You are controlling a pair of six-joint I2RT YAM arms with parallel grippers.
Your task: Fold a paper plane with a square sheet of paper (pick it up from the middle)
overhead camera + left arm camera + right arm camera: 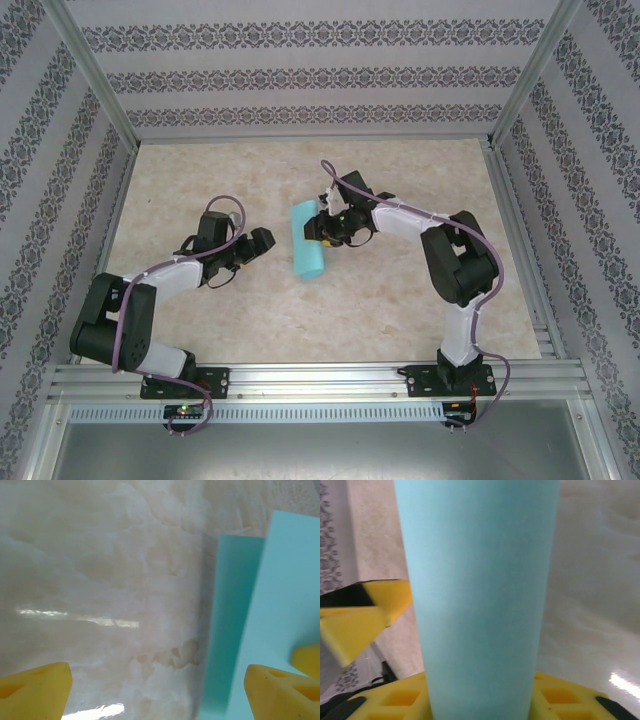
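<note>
Closest to the right wrist camera, the square sheet of paper (480, 590) rises as a broad turquoise band, bowed rather than flat, its surface plain. It runs between the two yellow fingers (565, 700) of the right hand (325, 228). The left hand's fingertips stand off to the left, and the right hand's jaws are partly open with the sheet between them. From above, the paper reads as a narrow folded strip near the middle of the marbled table (400, 310), running from far to near. The right hand meets the strip's right edge near the middle. The left hand (157, 690) hovers low, just left of the strip, its 2 yellow fingertips (35, 687) wide apart and holding nothing. In the left wrist view the right-side tip overlaps the sheet's pale upper layer, and a darker teal layer shows beside it. Whether that tip touches the paper cannot be told. Patterned walls (300, 70) close in the table on 3 sides.
</note>
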